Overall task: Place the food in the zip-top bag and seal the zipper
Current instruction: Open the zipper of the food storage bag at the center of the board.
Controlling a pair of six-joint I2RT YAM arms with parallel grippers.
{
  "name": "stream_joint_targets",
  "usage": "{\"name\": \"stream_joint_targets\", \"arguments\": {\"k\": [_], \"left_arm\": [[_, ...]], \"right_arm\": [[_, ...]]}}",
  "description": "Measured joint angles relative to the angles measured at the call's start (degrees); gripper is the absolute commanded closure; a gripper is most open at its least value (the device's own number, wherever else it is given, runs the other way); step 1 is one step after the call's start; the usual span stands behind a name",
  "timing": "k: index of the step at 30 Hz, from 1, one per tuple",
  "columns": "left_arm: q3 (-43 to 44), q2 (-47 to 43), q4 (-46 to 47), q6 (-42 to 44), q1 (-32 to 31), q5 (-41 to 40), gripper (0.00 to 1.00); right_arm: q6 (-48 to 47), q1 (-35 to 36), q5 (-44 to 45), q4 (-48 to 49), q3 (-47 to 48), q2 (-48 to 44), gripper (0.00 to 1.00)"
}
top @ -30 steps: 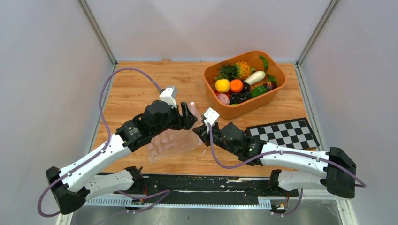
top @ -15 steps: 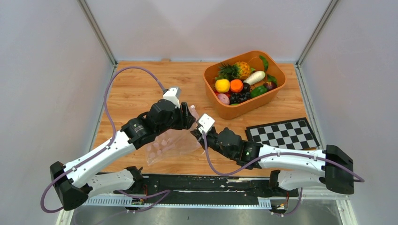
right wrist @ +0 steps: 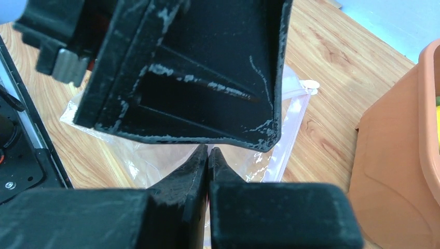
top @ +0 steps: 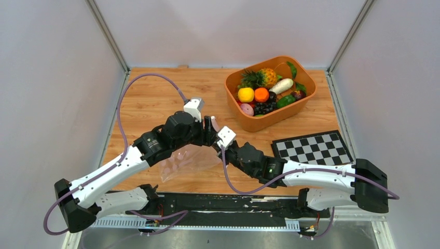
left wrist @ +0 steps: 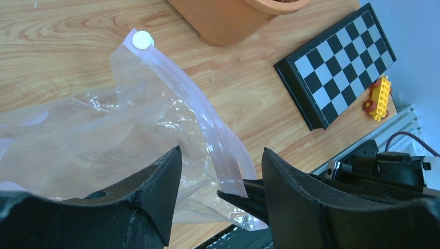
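Observation:
The zip-top bag (top: 187, 158) lies crumpled on the wood table, its mouth edge lifted between the two grippers. In the left wrist view the bag (left wrist: 104, 135) fills the left, and the pinkish zipper (left wrist: 207, 119) runs down between my open left gripper (left wrist: 223, 155) fingers. My right gripper (right wrist: 208, 150) is shut, pinching the zipper strip at the bag's lower corner. In the top view the left gripper (top: 210, 136) and right gripper (top: 218, 148) nearly touch. The food, with pineapple (top: 267, 77), lemon (top: 246, 94), orange (top: 261, 94) and radish (top: 282, 85), lies in the orange tub (top: 259, 124).
A checkerboard (top: 314, 148) lies right of the grippers, with a small yellow-red toy block (left wrist: 379, 96) beside it. The orange tub (right wrist: 394, 155) stands close on the right of the right wrist view. Grey walls enclose the table.
The right gripper has turned slightly with the bag's edge. The left gripper has barely moved, so they still nearly meet. The bag has bunched slightly left.

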Motion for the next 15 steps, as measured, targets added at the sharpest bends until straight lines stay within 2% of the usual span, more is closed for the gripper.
{"name": "stream_joint_targets", "arguments": {"k": [5,8,12,15], "left_arm": [[0.13,0.39,-1.4,1.95,-0.07,0.39,0.37],[0.2,1.25,-2.36,2.27,-0.11,-0.74,0.42],[0.2,1.22,-2.34,2.08,-0.39,-1.29,0.51],[0.2,0.98,-1.95,1.97,-0.59,-1.55,0.66]], "right_arm": [[0.04,0.0,0.13,0.81,0.0,0.28,0.97],[0.2,0.0,0.0,1.25,0.02,0.31,0.97],[0.24,0.0,-0.42,1.27,0.02,0.44,0.97],[0.24,0.0,-0.76,1.38,0.0,0.44,0.96]]}}
